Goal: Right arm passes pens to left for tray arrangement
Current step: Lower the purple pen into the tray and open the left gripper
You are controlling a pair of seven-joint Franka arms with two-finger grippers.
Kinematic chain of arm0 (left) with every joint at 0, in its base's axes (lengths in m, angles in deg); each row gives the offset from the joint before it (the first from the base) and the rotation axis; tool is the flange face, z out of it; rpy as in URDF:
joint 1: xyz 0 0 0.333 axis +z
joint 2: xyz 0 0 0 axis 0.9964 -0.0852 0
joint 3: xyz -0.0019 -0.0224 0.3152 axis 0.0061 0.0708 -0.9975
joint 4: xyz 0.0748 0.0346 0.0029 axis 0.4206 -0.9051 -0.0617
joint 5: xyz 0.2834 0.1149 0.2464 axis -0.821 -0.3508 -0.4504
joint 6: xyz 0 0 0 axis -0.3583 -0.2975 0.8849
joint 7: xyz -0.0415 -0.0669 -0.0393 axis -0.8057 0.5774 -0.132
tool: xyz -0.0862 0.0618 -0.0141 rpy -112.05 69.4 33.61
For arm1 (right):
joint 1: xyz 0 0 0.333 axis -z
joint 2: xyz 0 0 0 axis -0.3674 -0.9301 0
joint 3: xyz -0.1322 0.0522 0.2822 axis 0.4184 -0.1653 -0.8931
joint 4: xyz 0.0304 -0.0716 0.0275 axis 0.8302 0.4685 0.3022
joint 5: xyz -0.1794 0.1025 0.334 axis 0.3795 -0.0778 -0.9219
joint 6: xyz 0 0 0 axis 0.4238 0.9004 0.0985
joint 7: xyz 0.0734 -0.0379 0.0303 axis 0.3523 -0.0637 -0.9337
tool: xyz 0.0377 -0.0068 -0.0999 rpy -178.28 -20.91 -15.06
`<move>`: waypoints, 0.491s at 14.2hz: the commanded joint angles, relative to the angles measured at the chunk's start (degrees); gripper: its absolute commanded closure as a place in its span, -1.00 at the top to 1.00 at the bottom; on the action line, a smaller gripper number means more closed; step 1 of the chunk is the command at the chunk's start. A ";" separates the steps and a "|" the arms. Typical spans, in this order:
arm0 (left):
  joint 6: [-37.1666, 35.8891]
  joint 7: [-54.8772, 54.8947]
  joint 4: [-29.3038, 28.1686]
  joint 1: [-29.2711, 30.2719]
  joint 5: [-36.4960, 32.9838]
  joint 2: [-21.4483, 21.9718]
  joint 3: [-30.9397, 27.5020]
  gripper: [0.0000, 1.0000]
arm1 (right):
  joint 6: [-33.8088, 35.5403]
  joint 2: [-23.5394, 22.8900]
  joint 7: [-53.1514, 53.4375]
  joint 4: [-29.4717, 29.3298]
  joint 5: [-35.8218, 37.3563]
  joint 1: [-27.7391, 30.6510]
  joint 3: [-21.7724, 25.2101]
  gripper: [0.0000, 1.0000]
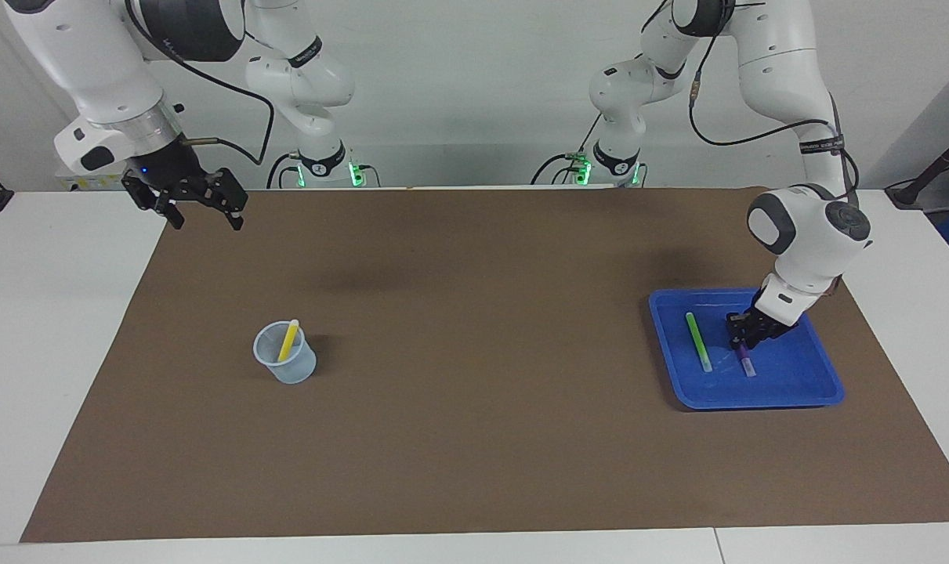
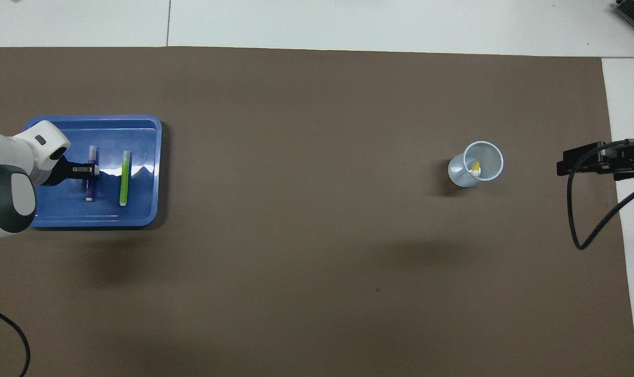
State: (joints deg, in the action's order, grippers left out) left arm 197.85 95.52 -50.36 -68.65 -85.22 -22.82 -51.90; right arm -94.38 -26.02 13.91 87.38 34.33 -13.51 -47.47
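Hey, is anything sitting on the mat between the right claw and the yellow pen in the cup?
Nothing visible does. The right claw hangs open over the mat's corner, and only bare brown mat lies between it and the cup holding the yellow pen.

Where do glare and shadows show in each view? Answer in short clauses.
Overhead view: white glare streaks on the blue tray's floor beside the green pen; soft dark patches on the brown mat. Facing view: the translucent cup casts a small shadow beside itself.

Two pens (image 2: 124,178) in blue tray (image 2: 138,214)
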 commanded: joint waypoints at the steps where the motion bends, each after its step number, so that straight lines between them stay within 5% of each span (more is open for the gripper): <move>1: 1.98 0.00 -2.03 0.41 -1.11 0.72 0.44 0.02 | 1.34 1.48 -1.48 1.55 1.33 0.30 -0.19 1.00; 7: -2.56 0.09 2.08 0.68 -1.03 0.37 0.44 0.02 | 1.70 1.83 -1.48 1.55 1.33 0.21 -0.19 1.00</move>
State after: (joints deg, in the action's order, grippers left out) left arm 198.14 95.52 -50.31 -68.61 -85.22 -22.71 -51.77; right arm -92.27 -25.61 13.91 87.40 34.33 -13.56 -47.47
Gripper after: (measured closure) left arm 0.485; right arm 0.000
